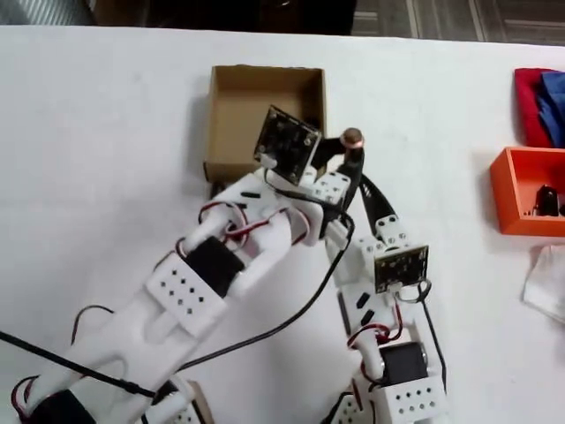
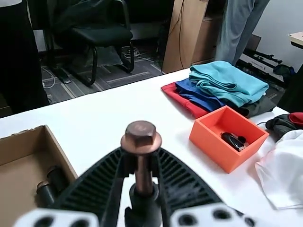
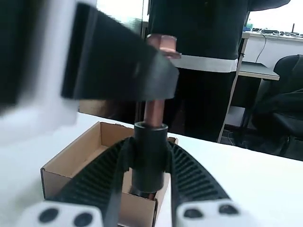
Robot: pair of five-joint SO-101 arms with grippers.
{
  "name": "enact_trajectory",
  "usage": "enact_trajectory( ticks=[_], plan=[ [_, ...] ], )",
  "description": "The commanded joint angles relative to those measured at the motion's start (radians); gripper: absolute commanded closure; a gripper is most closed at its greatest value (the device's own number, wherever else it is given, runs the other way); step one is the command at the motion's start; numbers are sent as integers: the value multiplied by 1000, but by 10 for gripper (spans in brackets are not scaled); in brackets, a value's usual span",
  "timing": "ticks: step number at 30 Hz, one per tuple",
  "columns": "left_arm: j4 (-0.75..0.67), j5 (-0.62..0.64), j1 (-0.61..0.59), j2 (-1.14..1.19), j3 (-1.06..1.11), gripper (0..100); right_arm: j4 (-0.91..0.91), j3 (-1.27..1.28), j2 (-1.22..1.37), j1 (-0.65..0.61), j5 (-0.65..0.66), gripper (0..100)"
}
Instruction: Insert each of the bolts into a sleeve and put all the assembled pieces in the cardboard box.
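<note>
A copper bolt (image 2: 140,137) stands upright, its shank partly down in a black sleeve (image 3: 149,156). My left gripper (image 2: 140,158) is shut on the bolt just under its hexagonal head. My right gripper (image 3: 149,153) is shut on the sleeve from below. In the high view the bolt head (image 1: 351,137) sits just right of the cardboard box (image 1: 234,97), with both grippers meeting under it. The box (image 2: 19,165) holds two dark assembled pieces (image 2: 47,184) near its wall. The box (image 3: 80,161) lies right behind the sleeve in the right wrist view.
An orange bin (image 1: 530,203) with a dark part inside stands at the right. Folded red and blue cloths (image 1: 540,102) lie beyond it, and a white cloth (image 1: 547,283) lies nearer. Cables trail from both arms over the table's front.
</note>
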Motion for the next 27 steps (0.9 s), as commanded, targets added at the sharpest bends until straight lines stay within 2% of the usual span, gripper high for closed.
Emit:
enact_trajectory(
  ticks=[1, 5, 10, 17, 27],
  plan=[
    [83, -5, -6, -8, -71, 972, -12, 9, -12, 7, 9, 975],
    [184, -5, -8, -9, -73, 972, -12, 9, -10, 7, 9, 975],
    [187, -5, -11, -9, -73, 970, -12, 9, -5, 7, 9, 975],
    [195, -3, -15, -9, -73, 794, -12, 9, -5, 7, 11, 975],
    [203, -3, -64, -92, -73, 842, -10, 9, -5, 7, 12, 975]
  ],
)
